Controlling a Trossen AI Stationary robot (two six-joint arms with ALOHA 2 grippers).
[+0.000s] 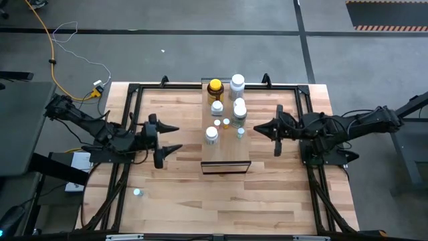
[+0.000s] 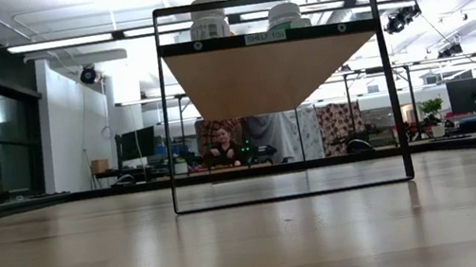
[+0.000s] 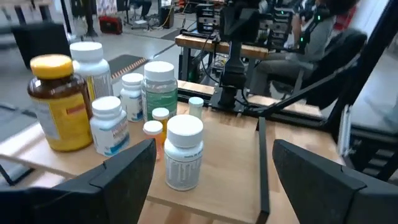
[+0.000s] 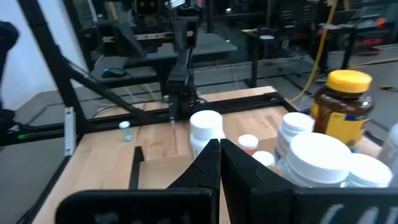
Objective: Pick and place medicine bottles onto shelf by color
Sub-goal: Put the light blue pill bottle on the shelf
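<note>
Waiting beside the shelf [image 1: 226, 157], left gripper [image 1: 172, 138] spread wide, right gripper [image 1: 259, 128] clenched empty — next, fetching the stray bottle [image 1: 137, 193] off the bench [image 1: 174, 201].

shelf [image 2: 271, 71] seen from below, 2 bottles [image 2: 209, 21] on top

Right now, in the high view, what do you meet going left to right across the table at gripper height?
Left gripper, open → white bottle at the shelf's left side → tiny orange bottle → tiny greenish bottle → right gripper, shut.
</note>
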